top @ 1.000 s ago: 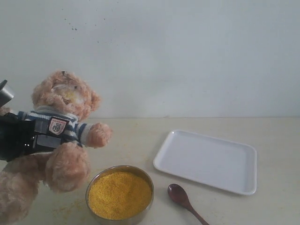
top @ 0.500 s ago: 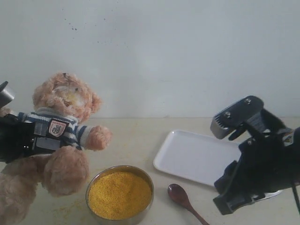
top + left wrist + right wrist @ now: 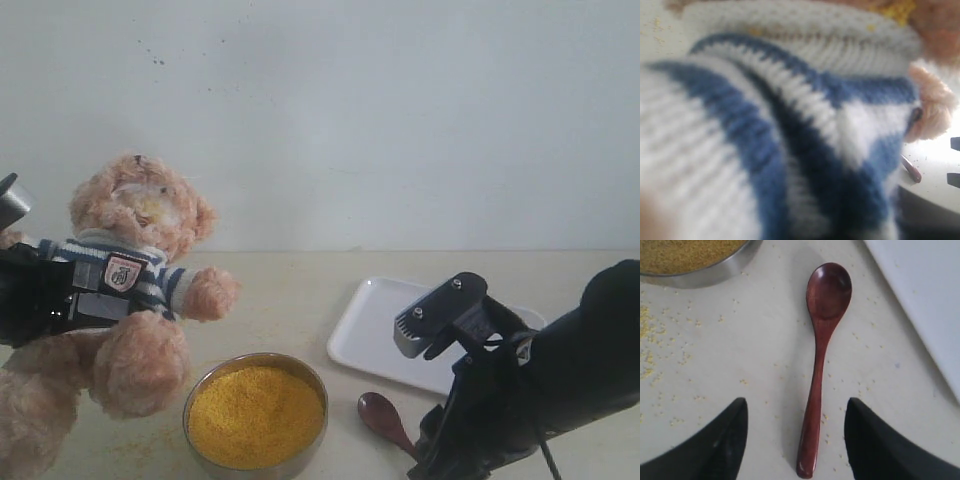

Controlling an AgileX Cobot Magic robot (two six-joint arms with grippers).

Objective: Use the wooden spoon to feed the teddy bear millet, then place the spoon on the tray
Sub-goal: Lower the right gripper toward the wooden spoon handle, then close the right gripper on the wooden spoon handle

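Bear (image 3: 135, 260): light-brown plush, striped shirt, at left. Millet (image 3: 255, 415): yellow, fills bowl (image 3: 256, 358) before bear. Spoon (image 3: 821, 355): dark wood, flat on desk (image 3: 290, 300), between bowl and white tray (image 3: 375, 335).

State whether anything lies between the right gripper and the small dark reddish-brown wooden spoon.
Nothing visible does. The open right gripper hangs over the dark reddish-brown wooden spoon, whose thin handle lies on the bare cream table, seen between the black fingers.

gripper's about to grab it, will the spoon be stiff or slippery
Probably stiff: the spoon looks like solid wood. Its thin handle lies flat on the table, so it may slip or pivot as the right gripper closes.
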